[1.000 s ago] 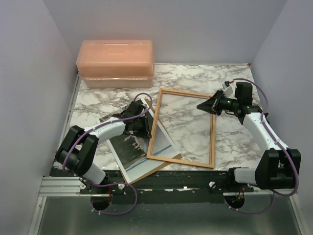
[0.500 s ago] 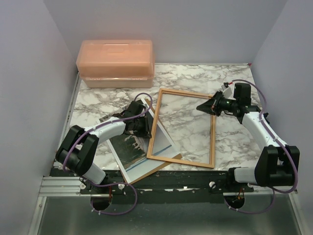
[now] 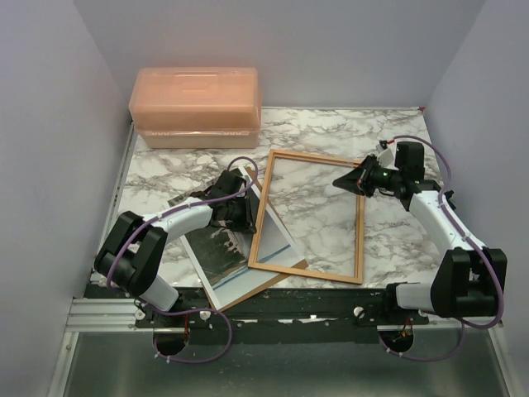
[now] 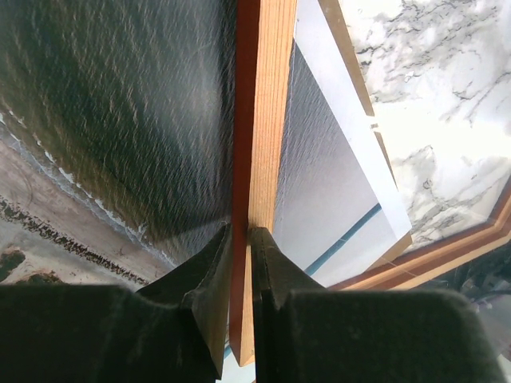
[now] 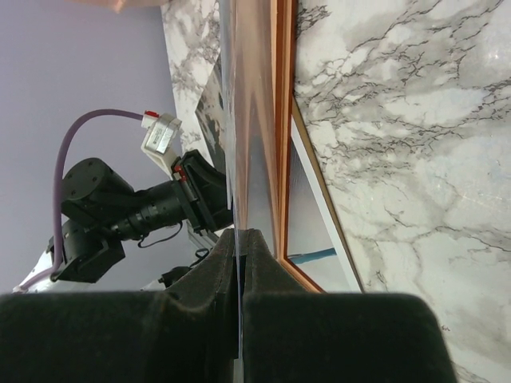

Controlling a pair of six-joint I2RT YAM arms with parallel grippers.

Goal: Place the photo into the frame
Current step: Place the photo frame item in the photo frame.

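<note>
The frame (image 3: 361,240) lies on the marble table with its wood-coloured back up, its left rail resting over the photo (image 3: 216,252), a dark streaky print with a white and blue edge. My left gripper (image 3: 248,213) is shut on that left rail. In the left wrist view the jaws (image 4: 241,233) pinch the red-orange and wood rail (image 4: 263,120), with the photo (image 4: 120,120) beside it. My right gripper (image 3: 340,180) is at the frame's upper right. Its jaws (image 5: 239,233) are shut on the edge of a thin clear sheet (image 5: 247,120) next to the frame (image 5: 281,120).
A brown backing board (image 3: 291,267) peeks out under the photo and the frame's near left corner. A translucent orange lidded box (image 3: 196,103) stands at the back left. Walls close in the table on the left, back and right.
The right wrist has shifted slightly; nothing else has visibly moved.
</note>
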